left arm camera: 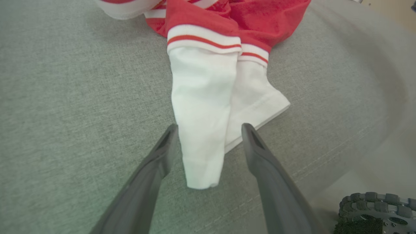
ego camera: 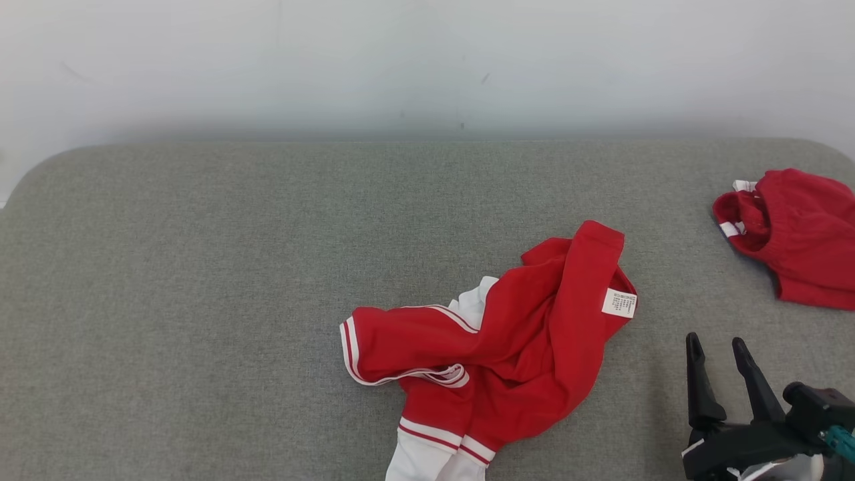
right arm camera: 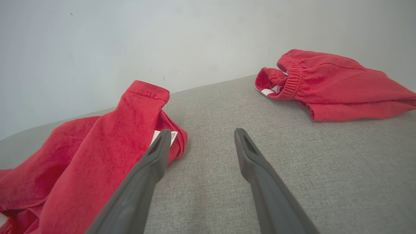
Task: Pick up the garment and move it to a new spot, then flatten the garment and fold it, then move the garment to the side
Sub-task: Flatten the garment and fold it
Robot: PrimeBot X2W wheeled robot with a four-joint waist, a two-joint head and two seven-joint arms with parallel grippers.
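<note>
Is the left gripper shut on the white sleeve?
No, the left gripper is open, its fingers spread wide with the white sleeve showing between them.

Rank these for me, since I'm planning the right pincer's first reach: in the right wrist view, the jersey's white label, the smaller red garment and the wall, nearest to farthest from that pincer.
1. The white label, on the jersey, beside one fingertip of the right pincer.
2. The smaller red garment, farther off, upper right.
3. The wall, behind both.
</note>
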